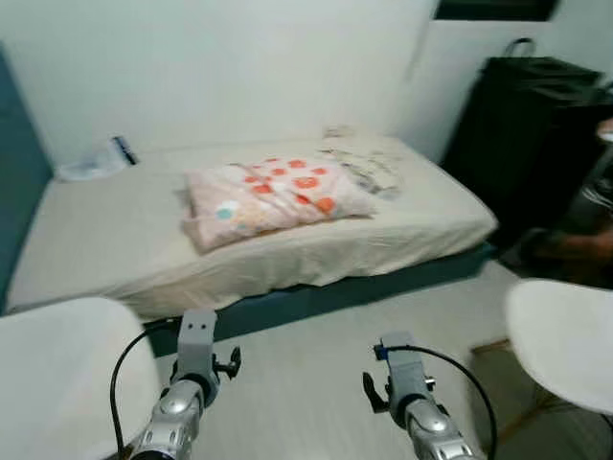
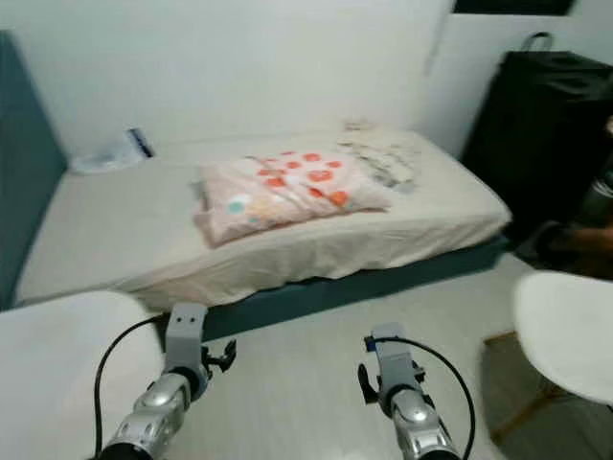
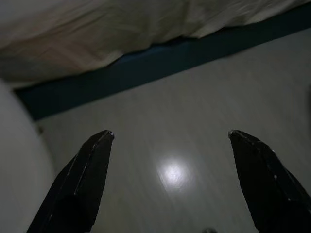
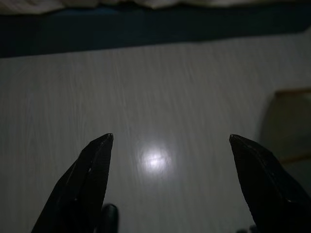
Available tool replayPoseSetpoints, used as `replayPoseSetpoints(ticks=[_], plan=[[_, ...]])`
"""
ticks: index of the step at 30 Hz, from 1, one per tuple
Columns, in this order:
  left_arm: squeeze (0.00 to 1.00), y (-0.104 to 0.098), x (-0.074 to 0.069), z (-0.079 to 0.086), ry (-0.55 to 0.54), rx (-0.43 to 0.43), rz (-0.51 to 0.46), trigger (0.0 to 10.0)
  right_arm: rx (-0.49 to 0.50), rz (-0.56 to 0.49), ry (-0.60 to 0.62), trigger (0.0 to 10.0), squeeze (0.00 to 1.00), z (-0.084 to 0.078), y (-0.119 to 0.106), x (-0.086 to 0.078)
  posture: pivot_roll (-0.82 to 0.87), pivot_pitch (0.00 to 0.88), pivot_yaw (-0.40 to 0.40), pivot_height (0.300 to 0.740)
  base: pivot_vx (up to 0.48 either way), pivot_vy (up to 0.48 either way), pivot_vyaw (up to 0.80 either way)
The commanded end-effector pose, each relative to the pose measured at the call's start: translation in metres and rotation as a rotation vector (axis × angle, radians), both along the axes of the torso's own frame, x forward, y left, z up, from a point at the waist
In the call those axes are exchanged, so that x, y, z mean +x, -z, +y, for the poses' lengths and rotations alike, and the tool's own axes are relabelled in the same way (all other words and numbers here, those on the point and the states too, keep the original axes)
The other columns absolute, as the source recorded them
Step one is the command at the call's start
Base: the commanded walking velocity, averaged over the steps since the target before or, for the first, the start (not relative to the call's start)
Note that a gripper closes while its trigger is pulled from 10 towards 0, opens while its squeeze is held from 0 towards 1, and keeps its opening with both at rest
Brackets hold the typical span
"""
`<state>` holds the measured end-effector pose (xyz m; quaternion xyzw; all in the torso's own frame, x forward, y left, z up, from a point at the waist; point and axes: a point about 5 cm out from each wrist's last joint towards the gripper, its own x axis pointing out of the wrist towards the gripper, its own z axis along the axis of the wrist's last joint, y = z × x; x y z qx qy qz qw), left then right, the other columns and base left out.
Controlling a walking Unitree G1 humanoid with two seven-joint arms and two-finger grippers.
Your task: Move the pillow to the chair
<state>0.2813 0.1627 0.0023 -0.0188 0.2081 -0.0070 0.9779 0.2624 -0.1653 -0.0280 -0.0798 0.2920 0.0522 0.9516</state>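
Left eye view: low bed (image 1: 115, 259) w/ cream sheet and dark teal base runs across the room against the white wall. The pillow (image 1: 273, 199) — pink, w/ red-orange blotches and one teal spot — lies flat on the mattress, about mid-bed, slightly toward the robot's right. Just beyond it, toward the far right corner of the bed, a crumpled patterned cloth (image 1: 364, 158). Far left corner of bed: a clear bag w/ a dark item (image 1: 96, 161). A white chair (image 1: 565, 340) w/ rounded seat stands at the right edge on pale floor, well apart from the pillow. Another white rounded seat (image 1: 62, 374) fills the lower left corner. Black bag (image 1: 536, 115) stands by the right wall. Both silver arms come up from the bottom edge, wrists raised over the floor short of the bed.

Right eye view: same scene, slightly shifted. A person's leg (image 2: 592, 220) shows at the right edge near the black bag, blurred.

Left wrist view: left gripper (image 3: 171, 136) over bare floor, the two black fingers (image 3: 82, 179) spread wide, nothing between them. Teal bed base and overhanging sheet lie ahead; white seat edge beside one finger.

Right wrist view: right gripper (image 4: 171, 137) also spread wide and empty — pale floor w/ a light glare between the fingers (image 4: 85, 179). Teal bed base ahead; a wooden chair leg (image 4: 291, 92) at one side
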Motion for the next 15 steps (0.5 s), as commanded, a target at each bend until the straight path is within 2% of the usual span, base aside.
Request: replayPoseSetpoints(ticks=[1, 4, 6, 13, 15], plan=[[0.00, -0.0049, 0.0025, -0.0030, 0.011, -0.017, -0.041, 10.0, -0.006, 0.001, 0.011, 10.0, 0.00, -0.0033, -0.0005, 0.0007, 0.08, 0.018, -0.019, 0.740, 0.000, 0.000, -0.48], [0.00, -0.0056, 0.0032, -0.0047, 0.023, -0.016, -0.043, 10.0, -0.051, 0.017, -0.014, 10.0, 0.00, -0.0039, 0.0010, -0.0003, 0.07, 0.020, -0.017, 0.740, 0.000, 0.000, 0.00], [0.00, -0.0026, 0.0029, -0.0051, 0.033, 0.006, -0.013, 10.0, -0.045, 0.024, 0.001, 10.0, 0.00, -0.0041, 0.0022, -0.0013, 0.07, 0.022, -0.015, 0.740, 0.000, 0.000, 0.00], [0.00, -0.0047, 0.0026, -0.0046, 0.024, -0.002, -0.039, 10.0, -0.032, 0.011, -0.007, 10.0, 0.00, -0.0006, 0.0016, -0.0012, 0.07, 0.035, -0.019, 0.740, 0.000, 0.000, 0.00], [0.00, -0.0045, 0.0015, -0.0055, 0.023, -0.005, -0.045, 10.0, -0.036, 0.006, -0.020, 10.0, 0.00, 0.0006, 0.0014, -0.0013, 0.07, 0.037, -0.026, 0.740, 0.279, 0.000, 0.00]])
